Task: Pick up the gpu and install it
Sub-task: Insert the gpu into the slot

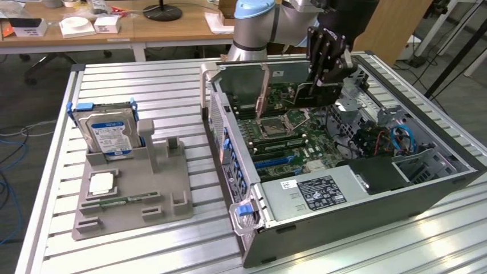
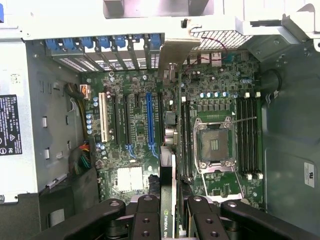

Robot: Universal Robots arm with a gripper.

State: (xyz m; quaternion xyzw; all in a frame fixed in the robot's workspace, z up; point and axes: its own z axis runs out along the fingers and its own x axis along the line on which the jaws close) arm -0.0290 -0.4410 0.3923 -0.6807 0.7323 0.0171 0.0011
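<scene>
Clamps the gpu (image 1: 300, 94) in the claw (image 1: 323, 80), fingers closed on the card's upper edge, in the upper middle of the exterior view. Holds it upright on its long edge over the motherboard (image 1: 293, 142) inside the open computer case (image 1: 426, 188), with the silvery bracket (image 1: 263, 91) turned toward the exterior view's left. Cannot tell whether touching the board or just above it.

From the wrist: the claw (image 2: 169, 215) with black fingers (image 2: 146, 220) pressed on either side of the gpu (image 2: 170, 185), seen edge-on. Runs lengthwise between the long blue slot (image 2: 149, 120) and the CPU socket (image 2: 215, 145), bracket end near the case's rear wall and its row of blue clips (image 2: 105, 44).

At the exterior view's left, on the slatted metal surface (image 1: 152, 80) and well apart from the case: a grey holder (image 1: 163, 194) carrying an upright hard drive (image 1: 110, 128) with a blue-and-white label, plus a square chip (image 1: 101, 184) and a slim green memory stick (image 1: 125, 201) lying flat in front of the drive.
</scene>
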